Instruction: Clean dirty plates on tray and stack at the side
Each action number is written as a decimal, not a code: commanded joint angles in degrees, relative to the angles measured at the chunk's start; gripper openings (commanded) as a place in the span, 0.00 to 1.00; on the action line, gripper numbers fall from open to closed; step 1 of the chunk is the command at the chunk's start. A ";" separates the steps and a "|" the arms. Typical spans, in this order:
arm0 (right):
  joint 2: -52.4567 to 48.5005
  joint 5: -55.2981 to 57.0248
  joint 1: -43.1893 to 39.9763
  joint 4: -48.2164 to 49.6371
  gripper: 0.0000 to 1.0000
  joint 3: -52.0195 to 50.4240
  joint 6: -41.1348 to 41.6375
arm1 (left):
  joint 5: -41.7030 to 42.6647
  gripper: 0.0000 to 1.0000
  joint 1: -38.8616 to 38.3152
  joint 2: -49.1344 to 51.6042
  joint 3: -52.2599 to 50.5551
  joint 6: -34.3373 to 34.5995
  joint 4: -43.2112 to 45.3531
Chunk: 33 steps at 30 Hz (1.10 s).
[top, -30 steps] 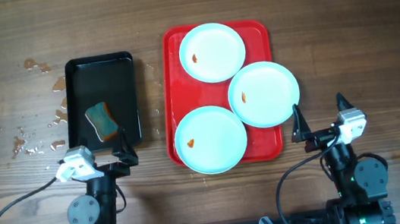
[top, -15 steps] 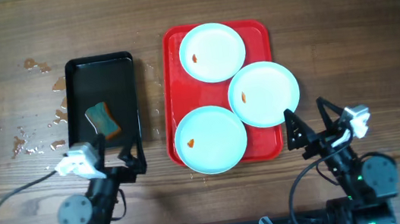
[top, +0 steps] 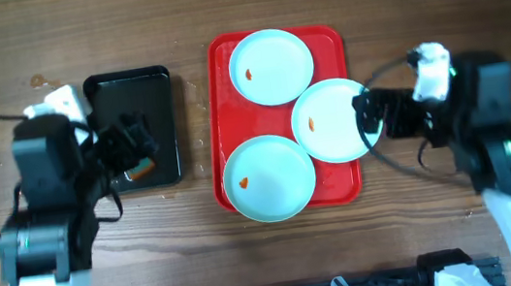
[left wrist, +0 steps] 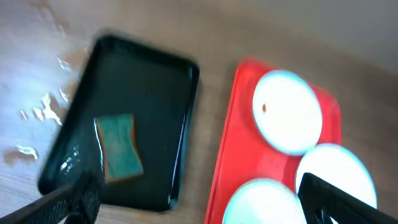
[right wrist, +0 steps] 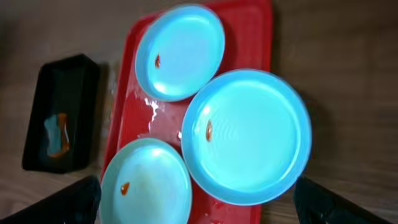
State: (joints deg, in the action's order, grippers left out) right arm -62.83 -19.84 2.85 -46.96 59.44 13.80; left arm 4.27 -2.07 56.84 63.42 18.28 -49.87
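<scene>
Three round, shallow, pale-blue plates [top: 271, 66] [top: 336, 119] [top: 269, 177] are lying on the one red tray [top: 225, 117], each carrying a small orange-red smear.
The middle one is overhanging the tray's right rim, just beside the right claw [top: 364, 123], which is hanging released, jaws spread wide. The left claw [top: 139, 147], also released, is hovering over the black tray [top: 128, 95] with its single sponge [left wrist: 118, 149], well apart from the plates.
</scene>
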 commanded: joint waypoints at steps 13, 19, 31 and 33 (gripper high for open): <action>-9.33 -9.55 0.31 1.38 0.75 1.42 -1.97 | -7.10 0.36 9.25 27.45 0.11 5.79 -1.14; -9.33 -12.61 1.29 2.43 0.72 1.42 -9.35 | -5.18 0.48 9.22 40.70 0.11 3.61 6.82; -9.33 -11.67 4.37 8.24 0.72 1.42 -9.16 | 3.23 0.04 9.16 53.18 0.50 -1.66 11.50; -9.33 -10.80 4.37 8.70 0.72 1.40 -9.16 | 6.16 0.04 9.16 51.58 2.08 -3.10 9.81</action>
State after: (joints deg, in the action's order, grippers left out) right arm -73.17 -30.87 6.98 -38.87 59.64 5.87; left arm 4.21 7.31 107.13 64.71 17.80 -38.72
